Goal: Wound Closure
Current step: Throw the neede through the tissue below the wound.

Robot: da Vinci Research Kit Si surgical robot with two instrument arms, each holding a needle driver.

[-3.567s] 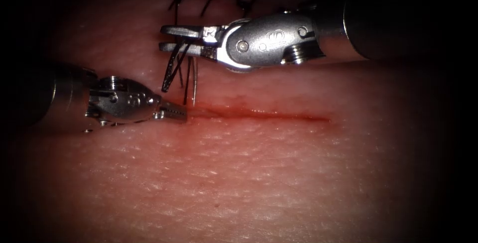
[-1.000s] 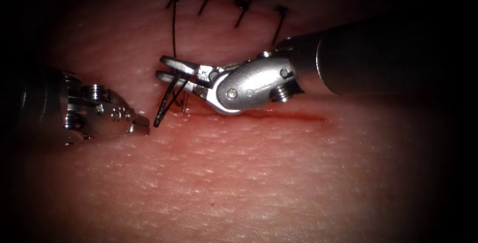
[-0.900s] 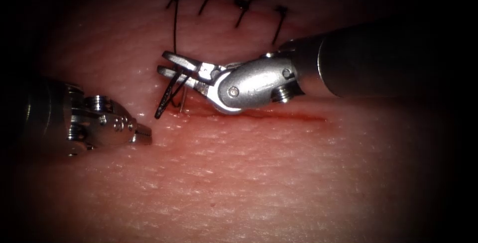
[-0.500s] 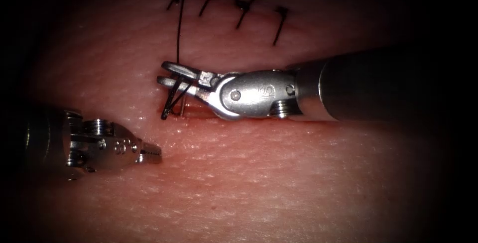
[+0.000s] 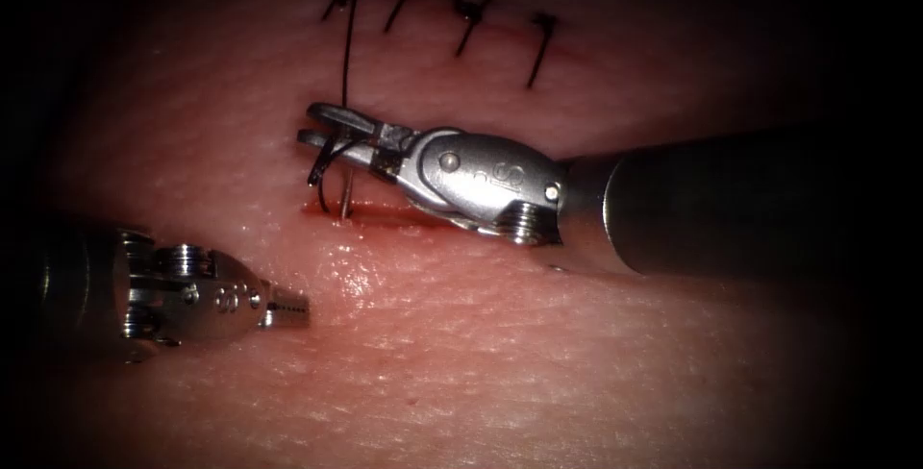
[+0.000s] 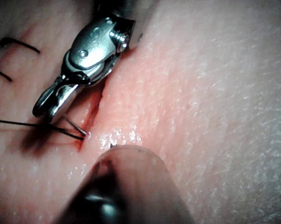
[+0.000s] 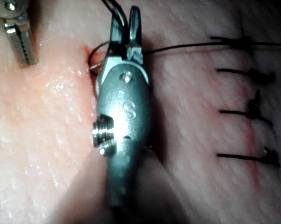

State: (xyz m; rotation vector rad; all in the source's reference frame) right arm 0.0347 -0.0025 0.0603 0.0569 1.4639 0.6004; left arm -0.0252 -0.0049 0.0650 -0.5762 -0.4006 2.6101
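The right tool (image 5: 322,128) reaches in over the cut (image 5: 385,217) with its jaws shut on the curved needle (image 5: 344,195), gripping it high on its curve. The needle points down and its tip stands in the tissue (image 5: 500,363) at the left end of the cut. Black thread (image 5: 348,46) runs from the jaws up toward the far stitches, and a short loop hangs beside the jaws. The right wrist view shows the same jaws (image 7: 125,23), needle (image 7: 96,65) and thread (image 7: 187,45). The left tool (image 5: 288,313) lies below and left of the cut, shut and holding nothing.
Several finished black stitches (image 5: 461,17) cross an older line beyond the cut, also visible in the right wrist view as stitches (image 7: 247,93). Red fluid (image 5: 423,224) wets the cut's edges. The right tool's shaft (image 5: 731,200) hides the right part of the cut.
The right tool has come down with the needle, and the tip now stands in the left end of the cut. The left tool has drawn back, down and away from the cut.
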